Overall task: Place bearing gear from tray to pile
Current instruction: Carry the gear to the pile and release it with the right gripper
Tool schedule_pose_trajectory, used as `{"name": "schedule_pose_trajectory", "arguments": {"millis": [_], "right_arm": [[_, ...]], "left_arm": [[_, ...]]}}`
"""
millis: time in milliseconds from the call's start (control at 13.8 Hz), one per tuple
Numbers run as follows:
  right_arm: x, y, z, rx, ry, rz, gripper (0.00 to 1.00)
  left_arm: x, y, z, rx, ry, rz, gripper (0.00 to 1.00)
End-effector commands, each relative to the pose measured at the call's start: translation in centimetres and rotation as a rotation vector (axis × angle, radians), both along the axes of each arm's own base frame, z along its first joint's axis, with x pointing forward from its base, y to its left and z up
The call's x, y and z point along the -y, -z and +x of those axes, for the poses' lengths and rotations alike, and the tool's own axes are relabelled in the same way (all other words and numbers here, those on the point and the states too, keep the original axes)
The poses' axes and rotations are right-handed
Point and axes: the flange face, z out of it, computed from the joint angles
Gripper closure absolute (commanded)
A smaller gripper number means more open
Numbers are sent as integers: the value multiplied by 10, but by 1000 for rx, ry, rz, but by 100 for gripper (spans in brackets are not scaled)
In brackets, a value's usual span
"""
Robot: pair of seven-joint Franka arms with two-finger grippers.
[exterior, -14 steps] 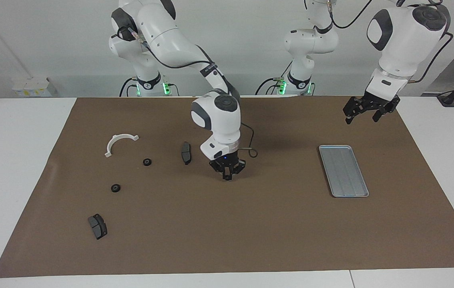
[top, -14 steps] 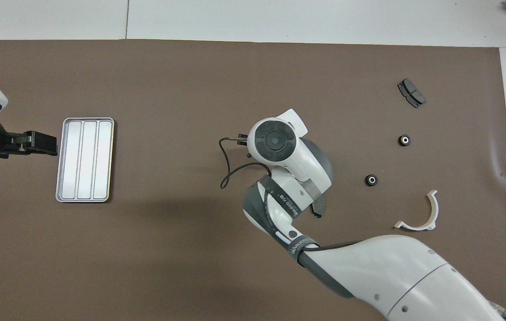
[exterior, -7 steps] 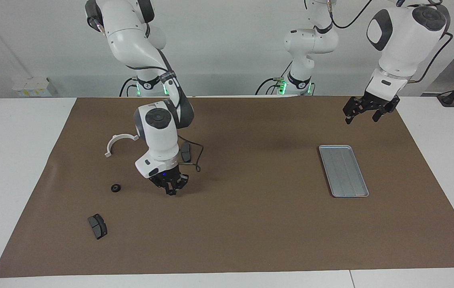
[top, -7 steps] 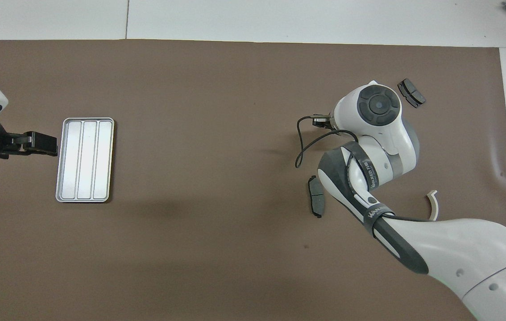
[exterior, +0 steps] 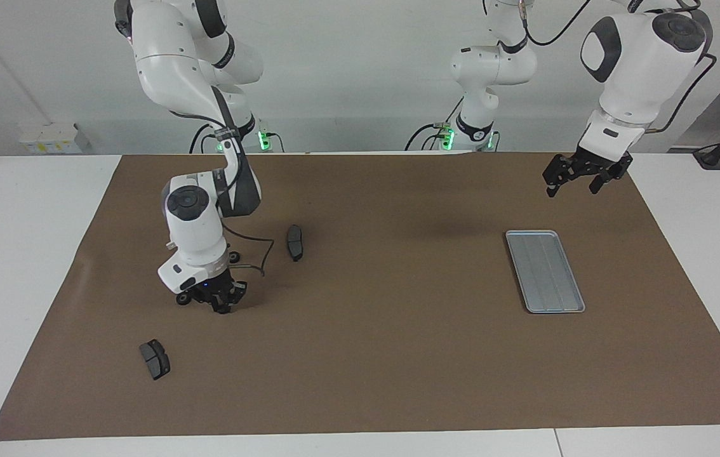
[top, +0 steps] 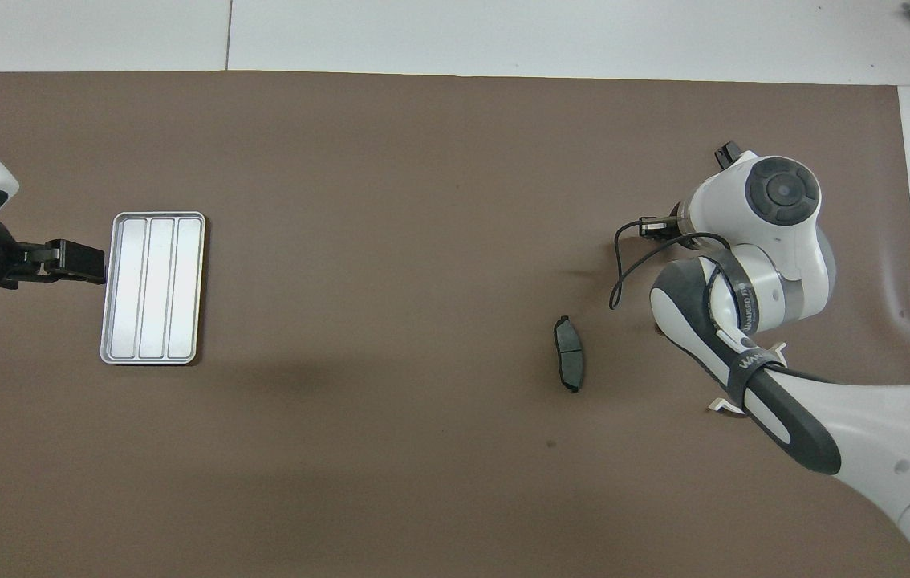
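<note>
Item: flat rectangular grey metal tray [exterior: 545, 271] [top: 152, 287] with rounded corners, raised rim and lengthwise ribs. It is lying on the brown mat [exterior: 373, 355] [top: 391, 160] covering the white table [exterior: 17, 254], toward the left arm's end. Its ribbed bed is showing bare.

Item: left gripper [exterior: 578, 174] [top: 74, 261], black, two-fingered. It is hanging in the air over the mat just beside the tray's long outer side, touching nothing, its jaws standing wide with nothing between them. The left arm is waiting.

Item: right gripper [exterior: 219, 299], black, on a white wrist. It is reaching low over the mat at the right arm's end, among the scattered parts. Its jaws are slightly parted and opening, but whether anything is sitting between them cannot be told. The bearing gear being carried cannot be picked out; in the overhead view the wrist is covering the spot.

Item: small black round part [exterior: 183, 298], lying on the mat just beside the right gripper. A second one [exterior: 233, 256] is peeking out by the wrist, nearer to the robots.

Item: dark grey brake pad [exterior: 295, 242] [top: 570, 353], lying near the mat's middle. A second dark grey brake pad [exterior: 154, 358] [top: 729, 151] is lying farther from the robots than the gripper.

Item: white half-ring bracket [top: 724, 405], mostly hidden under the right arm in the overhead view.
</note>
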Motion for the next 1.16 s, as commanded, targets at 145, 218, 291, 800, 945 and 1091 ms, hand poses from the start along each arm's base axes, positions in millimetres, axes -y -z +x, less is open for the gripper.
{"name": "schedule_pose_trajectory", "arguments": {"millis": [145, 218, 291, 800, 945, 1091], "right_arm": [[-1, -63, -6, 62, -9, 1, 0], [1, -87, -8, 60, 4, 1, 0], [1, -108, -10, 54, 35, 29, 0], [4, -251, -42, 26, 74, 47, 0], [3, -295, -49, -19, 77, 38, 0], [0, -309, -55, -62, 77, 34, 0]], "left_arm": [[-1, -1, -9, 14, 11, 14, 0], [-1, -1, -9, 14, 11, 14, 0], [-1, -1, -9, 14, 9, 14, 0], [-1, -1, -10, 11, 7, 14, 0], [-1, -1, -9, 16, 7, 13, 0], [-1, -1, -10, 11, 7, 14, 0]]}}
